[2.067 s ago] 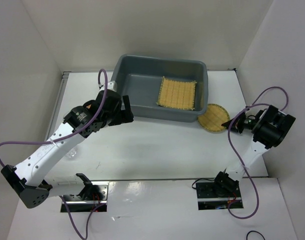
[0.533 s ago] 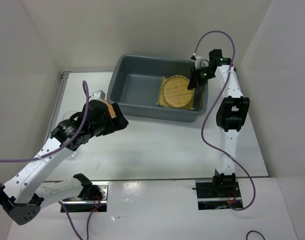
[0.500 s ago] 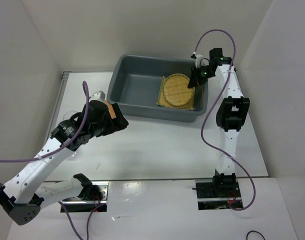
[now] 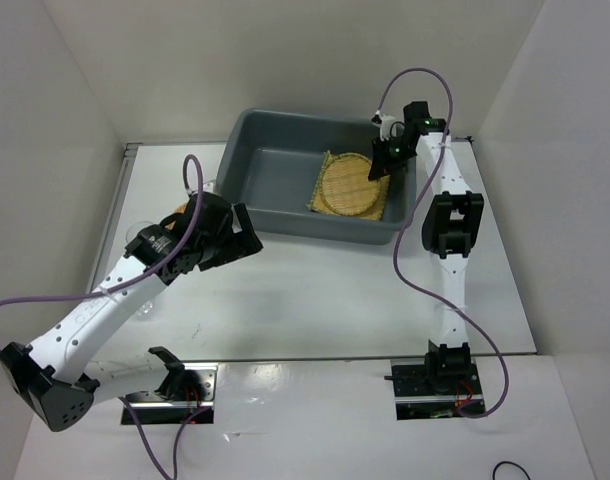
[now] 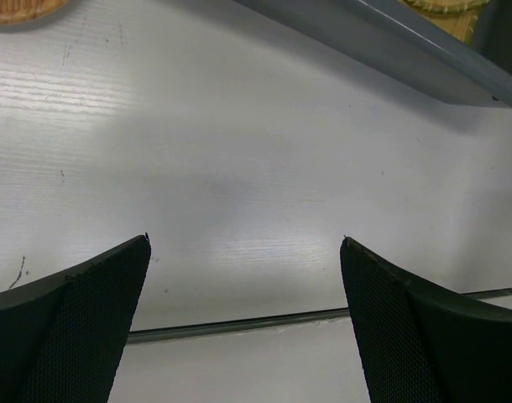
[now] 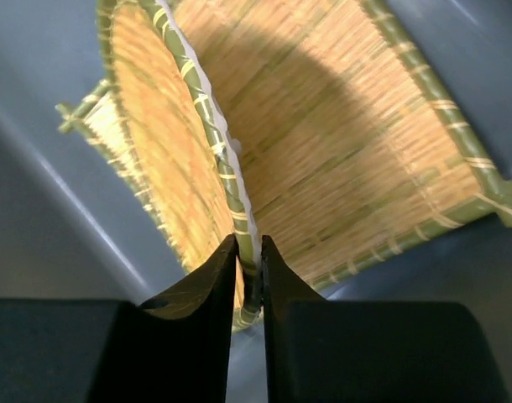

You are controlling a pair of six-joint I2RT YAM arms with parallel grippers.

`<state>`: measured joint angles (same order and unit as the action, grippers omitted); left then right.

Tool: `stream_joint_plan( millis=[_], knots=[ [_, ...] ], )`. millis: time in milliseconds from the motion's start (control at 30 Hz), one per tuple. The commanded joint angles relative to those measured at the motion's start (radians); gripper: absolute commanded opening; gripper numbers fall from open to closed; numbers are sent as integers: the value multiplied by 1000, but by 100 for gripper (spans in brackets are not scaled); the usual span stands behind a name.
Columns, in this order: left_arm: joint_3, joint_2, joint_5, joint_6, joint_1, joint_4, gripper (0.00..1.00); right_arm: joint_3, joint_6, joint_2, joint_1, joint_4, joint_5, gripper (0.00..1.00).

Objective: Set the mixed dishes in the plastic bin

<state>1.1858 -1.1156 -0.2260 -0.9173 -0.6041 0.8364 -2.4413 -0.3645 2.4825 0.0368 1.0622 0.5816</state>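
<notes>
Grey-blue bin [image 4: 270,175] stands at the middle of the counter's [image 4: 335,290] far edge. Its right half holds the mat [image 4: 322,204], lying flat on the bin floor, and the disc [image 4: 347,187] is over the mat, inside the bin. The right fingers [image 6: 236,256] reach down toward the bin's far right corner and are clamped on the disc's rim: the wrist view shows the green-bound rim running into the narrow slot between the two tips, with the disc tilted up on that side above the mat. Whether the disc's low edge touches the mat I cannot tell. The left fingers [image 4: 247,230] hover over bare counter just outside the bin's near left corner, spread wide apart with nothing between them. Their own view shows only white counter between the two black tips, with the bin's near wall across the top. The small disc [image 5: 13,8] lies on the counter at the top left corner of that same view, outside the bin and apart from the fingers. A clear cup [image 4: 142,238] shows beside the left arm, toward the counter's left edge, also outside the bin
</notes>
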Motion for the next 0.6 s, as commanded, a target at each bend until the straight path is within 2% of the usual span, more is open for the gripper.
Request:
stream_joint_plan(
  millis=[0,67,133,233,433,567],
  knots=[
    [43,0,5,21,20,-13,100,-18,-5,62,12,-62,-207,19],
    [43,-9,16,21,20,-13,100,-39,4,76,21,-62,-265,41],
    [43,-9,25,21,29,-22,100,-94,15,92,21,-44,-293,54],
    [43,-18,25,21,38,-22,100,-122,15,107,21,-33,-319,67],
    [73,-18,-48,101,60,21,100,-156,35,92,21,-33,-351,75],
    [133,-64,-215,190,79,90,100,-231,58,-11,-4,-33,-300,82]
  ],
)
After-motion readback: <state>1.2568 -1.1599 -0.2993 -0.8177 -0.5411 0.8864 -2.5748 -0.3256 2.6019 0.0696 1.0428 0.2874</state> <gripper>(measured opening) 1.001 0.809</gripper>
